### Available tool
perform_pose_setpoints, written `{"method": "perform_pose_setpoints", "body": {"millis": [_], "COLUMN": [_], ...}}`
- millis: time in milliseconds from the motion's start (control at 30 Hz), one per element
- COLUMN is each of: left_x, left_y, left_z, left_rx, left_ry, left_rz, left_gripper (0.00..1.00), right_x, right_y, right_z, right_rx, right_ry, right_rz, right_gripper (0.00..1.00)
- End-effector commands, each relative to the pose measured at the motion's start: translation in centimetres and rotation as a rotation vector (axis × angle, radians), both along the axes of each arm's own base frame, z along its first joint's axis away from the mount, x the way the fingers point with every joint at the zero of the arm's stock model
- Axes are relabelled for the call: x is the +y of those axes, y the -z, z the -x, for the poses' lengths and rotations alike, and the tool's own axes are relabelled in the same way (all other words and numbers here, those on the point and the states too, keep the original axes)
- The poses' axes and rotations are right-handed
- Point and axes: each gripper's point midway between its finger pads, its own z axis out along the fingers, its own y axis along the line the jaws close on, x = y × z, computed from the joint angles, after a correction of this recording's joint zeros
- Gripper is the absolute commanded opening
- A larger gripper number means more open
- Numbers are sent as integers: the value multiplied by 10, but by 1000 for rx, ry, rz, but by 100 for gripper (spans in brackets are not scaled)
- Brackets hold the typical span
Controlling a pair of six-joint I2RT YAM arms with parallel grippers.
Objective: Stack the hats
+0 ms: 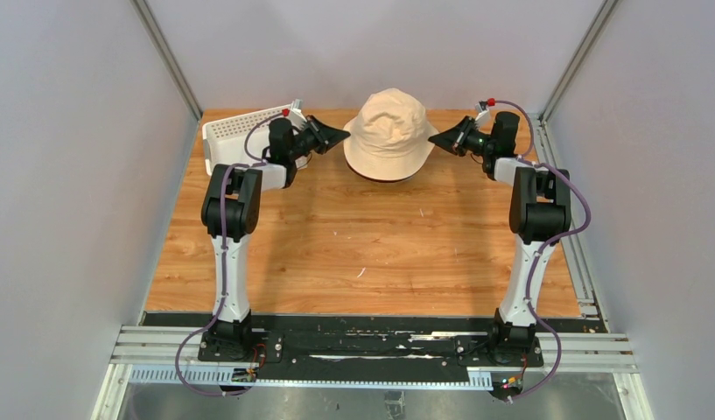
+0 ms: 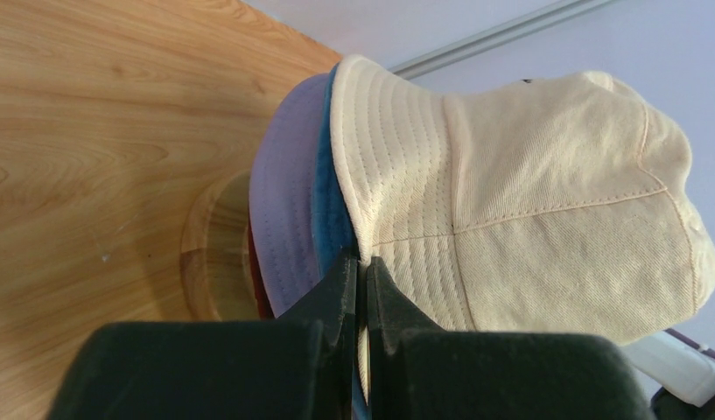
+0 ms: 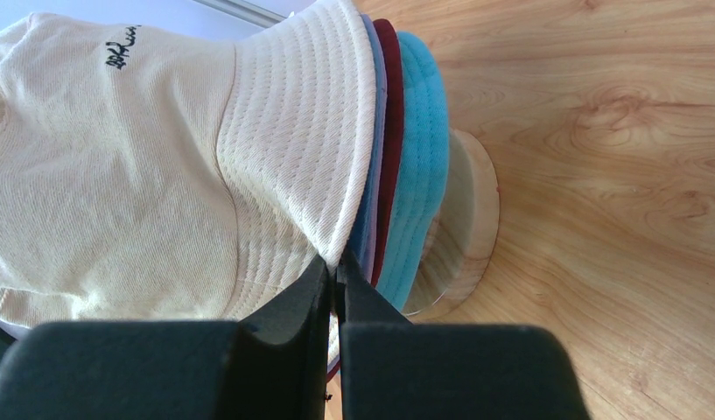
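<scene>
The beige hat [image 1: 390,131] sits on top of a stack of hats at the back middle of the table. My left gripper [image 1: 343,134] is shut on its left brim edge, my right gripper [image 1: 432,138] on its right brim edge. In the left wrist view the gripper [image 2: 362,261] pinches beige cloth [image 2: 511,201], with the blue brim [image 2: 329,219], the lavender brim [image 2: 288,201] and a sliver of dark red [image 2: 255,284] beneath. In the right wrist view the gripper [image 3: 333,261] nips the beige brim [image 3: 292,149] above blue, lavender, dark red [image 3: 389,131] and teal [image 3: 419,175] brims.
The stack rests on a wooden stand, whose round base [image 2: 213,254] [image 3: 467,219] shows under the brims. A white mesh basket [image 1: 235,136] lies at the back left, just behind my left arm. Grey walls enclose the wooden table [image 1: 362,245] on three sides.
</scene>
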Motion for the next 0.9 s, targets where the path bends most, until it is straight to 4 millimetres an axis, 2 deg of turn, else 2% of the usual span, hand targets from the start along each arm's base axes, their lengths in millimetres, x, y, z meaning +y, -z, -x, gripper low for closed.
{"method": "perform_pose_setpoints", "body": {"millis": [0, 167, 367, 467, 500, 567, 667, 767, 867], "left_x": [35, 36, 37, 36, 38, 41, 50, 66, 81], "left_y": [80, 87, 79, 76, 76, 72, 64, 54, 20], "left_z": [-1, -1, -6, -7, -7, -7, -7, -6, -1], "left_rx": [200, 218, 203, 201, 200, 196, 190, 194, 138], "left_ry": [-83, -82, -85, -81, -84, -92, -120, -159, -214], "left_rz": [-137, -144, -144, -146, -151, -170, -245, -377, -469], "left_gripper": [0, 0, 0, 7, 10, 20, 36, 46, 48], "right_x": [-10, -10, -10, -10, -9, -10, -16, -28, -39], "right_y": [26, 25, 24, 20, 19, 14, 4, 0, -26], "right_z": [-1, 0, 1, 2, 2, 4, 9, 15, 24], "right_rx": [76, 74, 73, 62, 63, 53, 37, 40, -15], "right_ry": [53, 51, 52, 47, 46, 48, 79, 116, 160], "right_rz": [39, 39, 43, 41, 41, 47, 89, 190, 240], "right_gripper": [1, 1, 0, 1, 5, 24, 44, 52, 58]}}
